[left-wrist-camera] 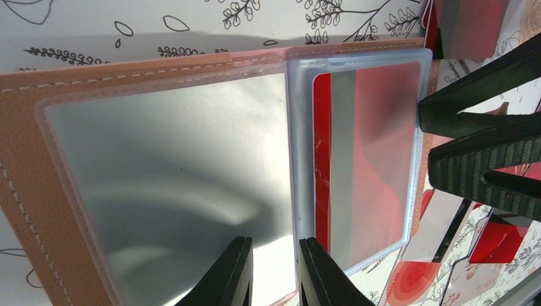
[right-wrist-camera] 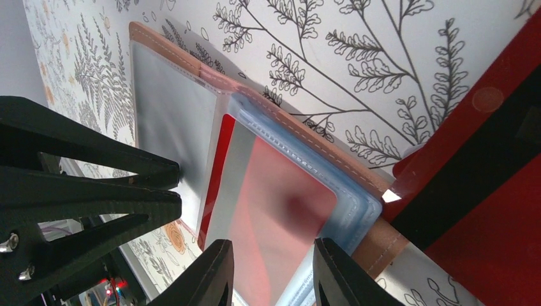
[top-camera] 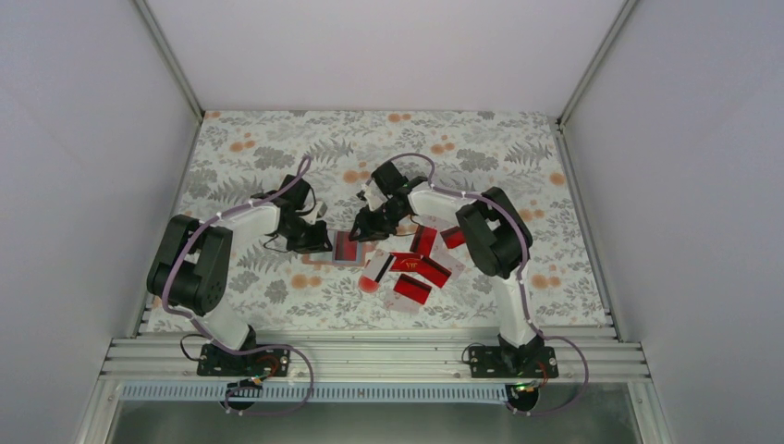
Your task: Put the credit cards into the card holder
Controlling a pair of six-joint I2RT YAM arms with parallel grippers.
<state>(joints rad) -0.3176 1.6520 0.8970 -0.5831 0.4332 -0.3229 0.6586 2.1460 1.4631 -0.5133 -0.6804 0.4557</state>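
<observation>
Tan stitched leather frames the card holder point(left-wrist-camera: 25, 159), which lies open and flat on the leaf-printed tablecloth point(top-camera: 277, 157) with its clear plastic pockets facing up. The left gripper point(left-wrist-camera: 275, 255) has its jaws only a narrow slot apart with nothing between them. Its tips sit at the empty clear pocket point(left-wrist-camera: 166, 166), right beside the seam where the next sleeve begins, and I cannot tell whether they press on it.

A red card point(left-wrist-camera: 376, 159) with a silver stripe sits inside that next sleeve, just outside the left gripper's right-hand finger. The right gripper point(right-wrist-camera: 273, 268) faces the left one across the holder. Its jaws are moderately parted and closed on nothing. The sleeved card lies just ahead of the gap between them and is wider than that gap.

Beyond the right gripper's outer finger, past the holder's leather edge, the loose credit cards point(top-camera: 421, 268) lie scattered and overlapping on the cloth. They are mostly red, and some show a black stripe.
</observation>
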